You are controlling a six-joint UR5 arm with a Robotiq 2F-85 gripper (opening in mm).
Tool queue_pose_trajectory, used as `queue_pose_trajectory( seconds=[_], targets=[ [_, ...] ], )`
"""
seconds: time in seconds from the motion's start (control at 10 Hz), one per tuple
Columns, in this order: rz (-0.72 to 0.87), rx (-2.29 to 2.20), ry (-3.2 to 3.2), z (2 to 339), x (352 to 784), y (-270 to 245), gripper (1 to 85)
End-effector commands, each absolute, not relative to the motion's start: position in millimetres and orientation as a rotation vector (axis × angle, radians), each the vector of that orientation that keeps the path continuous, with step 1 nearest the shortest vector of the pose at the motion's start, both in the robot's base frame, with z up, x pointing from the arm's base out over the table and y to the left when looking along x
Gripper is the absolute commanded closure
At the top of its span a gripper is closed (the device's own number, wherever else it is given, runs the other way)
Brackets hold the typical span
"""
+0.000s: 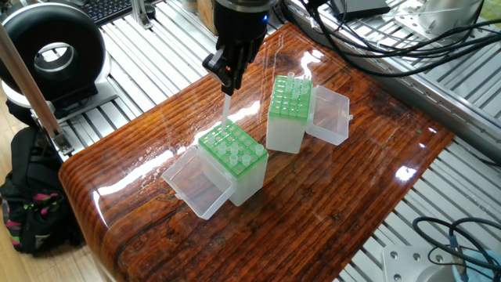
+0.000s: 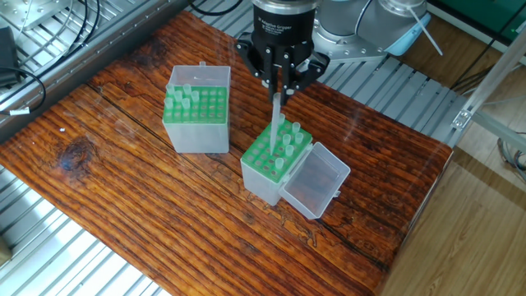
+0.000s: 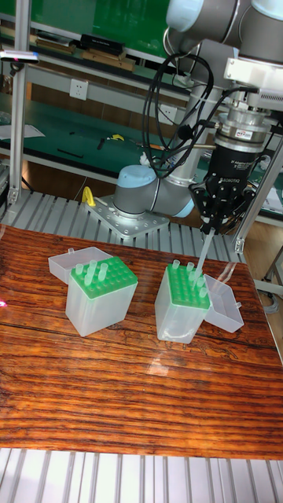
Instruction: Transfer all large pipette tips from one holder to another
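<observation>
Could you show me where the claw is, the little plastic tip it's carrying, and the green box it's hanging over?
gripper (image 2: 278,85): the other fixed view, between its fingertips.
pipette tip (image 2: 277,115): the other fixed view, on its shaft below the fingers.
green rack (image 2: 271,158): the other fixed view, on its green top grid.

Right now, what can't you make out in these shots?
- Which hole the held tip is aimed at: too small in every view.
- Exact tip count in the far rack: tips overlap, too small.
- Fingers' contact on the tip: dark and blurred in one fixed view.
- Arm: cut off by the top edge in both fixed views.
</observation>
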State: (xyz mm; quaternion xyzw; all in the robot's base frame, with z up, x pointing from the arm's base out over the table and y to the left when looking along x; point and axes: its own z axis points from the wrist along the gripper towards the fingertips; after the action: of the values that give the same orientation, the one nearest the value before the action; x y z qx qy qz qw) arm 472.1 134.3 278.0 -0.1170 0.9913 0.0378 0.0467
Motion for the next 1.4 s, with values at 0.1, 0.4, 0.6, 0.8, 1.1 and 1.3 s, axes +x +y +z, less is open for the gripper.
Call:
queue_pose_trajectory(
  seconds=[0.1, 0.4, 0.6, 0.8, 1.1, 1.3],
  targets=[
    [0.140, -0.354, 3.035, 276.2, 469.6, 139.4, 64.7],
    [0.139, -0.356, 3.034, 272.9, 472.5, 139.8, 64.7],
    [0.144, -0.357, 3.036, 271.8, 472.6, 140.7, 64.7],
    [0.164, -0.363, 3.047, 269.7, 471.0, 143.4, 64.7],
    [0.161, -0.373, 3.057, 275.1, 464.5, 141.1, 64.7],
    [0.157, -0.378, 3.059, 279.5, 459.1, 140.2, 64.7]
  ],
)
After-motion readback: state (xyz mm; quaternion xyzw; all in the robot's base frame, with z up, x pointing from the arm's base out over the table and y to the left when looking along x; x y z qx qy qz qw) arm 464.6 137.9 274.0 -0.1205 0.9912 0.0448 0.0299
